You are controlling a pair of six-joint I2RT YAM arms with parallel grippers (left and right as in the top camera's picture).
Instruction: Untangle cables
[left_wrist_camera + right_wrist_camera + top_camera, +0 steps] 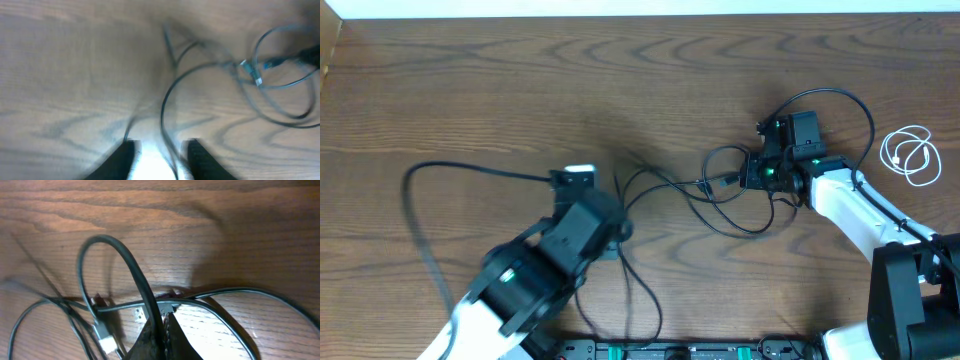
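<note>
Arm wire [480,168] left of black cables [720,184]

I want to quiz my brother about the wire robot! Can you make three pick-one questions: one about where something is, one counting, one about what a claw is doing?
1. Where does the white cable lie? A. coiled beside the right arm, apart from the black cable; B. knotted into the black tangle; C. in a box.
2. How many white cables are there? A. three; B. one; C. five.
3. What is the right gripper doing? A. standing wide open; B. holding a cup; C. shut on the black cable.
Answers: 1 A, it lies alone off to the right; 2 B, only one white coil shows; 3 C, its fingers pinch together on the cable.
</note>
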